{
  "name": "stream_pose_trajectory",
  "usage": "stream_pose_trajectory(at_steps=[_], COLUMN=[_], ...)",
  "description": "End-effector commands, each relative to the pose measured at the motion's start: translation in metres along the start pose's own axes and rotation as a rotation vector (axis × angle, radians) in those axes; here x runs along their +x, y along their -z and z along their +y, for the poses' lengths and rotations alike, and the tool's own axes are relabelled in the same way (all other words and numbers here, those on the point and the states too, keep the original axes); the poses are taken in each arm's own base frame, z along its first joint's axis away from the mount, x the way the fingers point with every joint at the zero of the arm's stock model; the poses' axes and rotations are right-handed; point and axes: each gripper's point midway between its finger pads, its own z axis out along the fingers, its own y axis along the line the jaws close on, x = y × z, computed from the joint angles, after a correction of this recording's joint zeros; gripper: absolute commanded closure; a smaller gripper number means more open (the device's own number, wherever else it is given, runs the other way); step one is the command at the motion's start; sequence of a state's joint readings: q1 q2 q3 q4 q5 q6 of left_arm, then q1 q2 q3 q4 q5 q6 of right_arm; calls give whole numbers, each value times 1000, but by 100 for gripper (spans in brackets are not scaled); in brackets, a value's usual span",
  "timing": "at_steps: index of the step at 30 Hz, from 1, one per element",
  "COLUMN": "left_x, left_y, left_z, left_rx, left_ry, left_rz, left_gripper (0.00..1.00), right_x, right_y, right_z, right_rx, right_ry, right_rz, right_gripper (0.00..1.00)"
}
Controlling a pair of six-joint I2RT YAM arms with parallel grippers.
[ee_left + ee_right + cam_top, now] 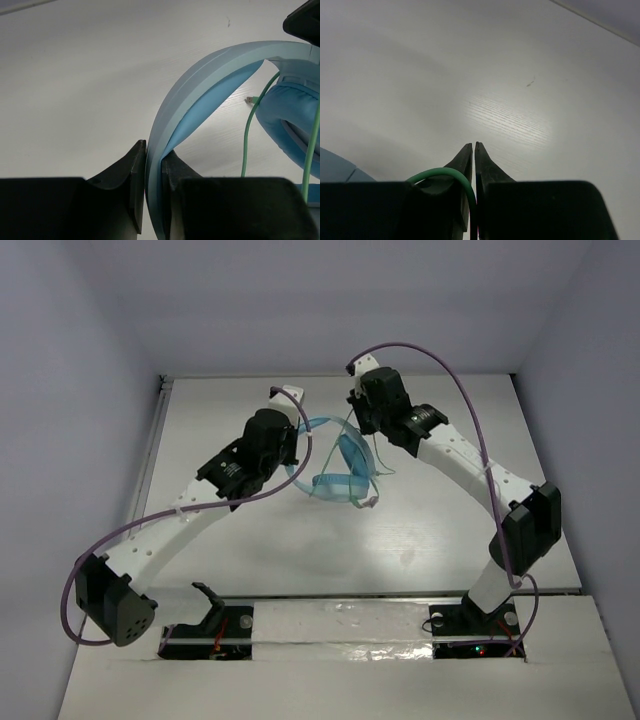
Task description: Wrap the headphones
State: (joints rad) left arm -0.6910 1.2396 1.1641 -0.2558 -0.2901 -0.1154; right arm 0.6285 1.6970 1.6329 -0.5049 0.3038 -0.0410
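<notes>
Headband (200, 85) clamped tight in left claw (154, 150); green cable (445, 172) draped over right claw (473, 146).

headphones (200, 80): light blue, cup padding deeper blue
cable (247, 135): pale green
fingers (132, 175): black
worktop (400, 530): white, faint wood-grain streaks
arm cables (150, 525): purple
arm links (455, 455): white, black joints

We find free table (300, 550) along the near side; headphones (335, 485) and cable (246, 145) hang above the centre.
</notes>
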Motion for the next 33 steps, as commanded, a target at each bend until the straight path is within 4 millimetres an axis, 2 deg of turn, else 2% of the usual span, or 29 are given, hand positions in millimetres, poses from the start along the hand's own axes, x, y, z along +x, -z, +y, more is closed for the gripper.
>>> stream_pose_trajectory(at_steps=[1,2,3,4,5,6,8,9,10,11,19,26,27,31,33], left_x=[-65,-68,-76,-79,-83,-90,-94,-98,-101,-103,-121,-144,-149,-160,-163], left_y=[27,27,31,35,36,41,43,45,48,49,52,58,61,62,59], left_z=[-4,-4,-5,-13,-11,-13,-14,-16,-19,-21,-11,6,6,10,14], left_rx=[68,81,101,147,153,169,188,198,220,228,322,301,306,293,280], left_ry=[82,86,102,106,113,120,125,129,135,139,204,262,265,290,311], left_rz=[-171,-178,-197,-203,-210,-224,-231,-240,-245,-253,-281,-342,-354,-376,-390], left_gripper=[100,100,100,100,100,100,100,100,100,100,100,100,100,100,100], right_x=[-34,-45,-33,-31,-44,-32,-40,-41,-33,-34,-4,20,31,53,53], right_y=[10,15,9,8,15,8,11,10,7,7,1,-1,-8,-16,-15], right_z=[-4,-6,-3,-2,6,0,4,-2,5,8,34,55,59,69,71], right_rx=[-57,-100,-125,-156,-236,-258,-353,-366,-396,-441,-613,-730,-738,-775,-791], right_ry=[-132,-170,-181,-197,-226,-249,-291,-308,-312,-319,-355,-443,-454,-493,-518], right_rz=[-162,-220,-206,-215,-273,-266,-323,-348,-336,-349,-345,-339,-309,-259,-275], right_gripper=[88,84,81,80,76,75,71,71,71,70,67,71,71,74,75])
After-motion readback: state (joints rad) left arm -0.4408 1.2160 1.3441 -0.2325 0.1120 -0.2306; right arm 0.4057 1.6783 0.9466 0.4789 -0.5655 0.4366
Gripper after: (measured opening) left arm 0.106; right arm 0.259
